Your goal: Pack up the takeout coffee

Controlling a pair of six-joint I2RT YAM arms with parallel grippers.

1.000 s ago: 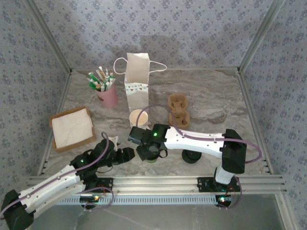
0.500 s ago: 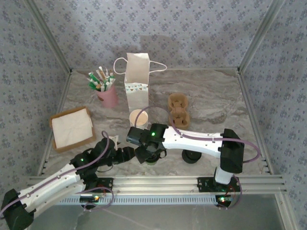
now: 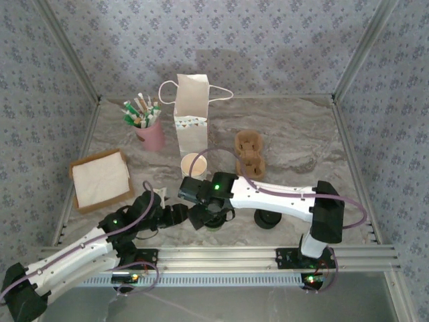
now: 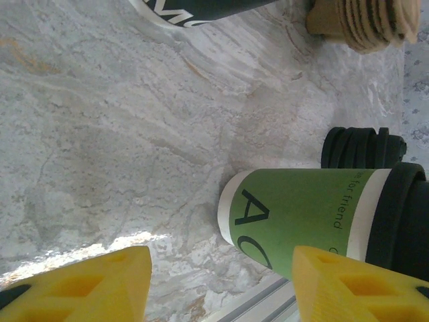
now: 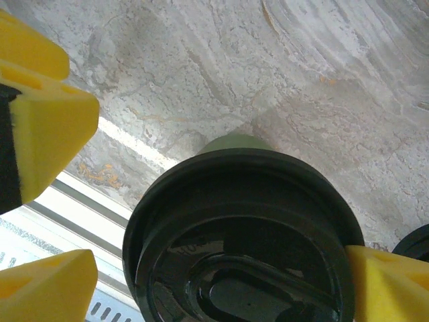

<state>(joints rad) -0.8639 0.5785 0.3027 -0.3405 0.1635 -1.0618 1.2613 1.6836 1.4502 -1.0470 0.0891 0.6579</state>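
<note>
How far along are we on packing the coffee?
Done: the black lid is on the green cup. In hand: nothing is gripped. The right gripper hangs over the lid with its jaws open on either side of it, and the left gripper is open, facing the cup's side. Left: grasp the cup and put it in the white paper bag, which stands upright at the back.

A matt green paper cup (image 4: 295, 215) wears a glossy black plastic lid (image 5: 241, 248) on the smooth marbled table (image 4: 100, 134).

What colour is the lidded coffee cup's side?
The cup is green with black lettering, best seen in the left wrist view.
</note>
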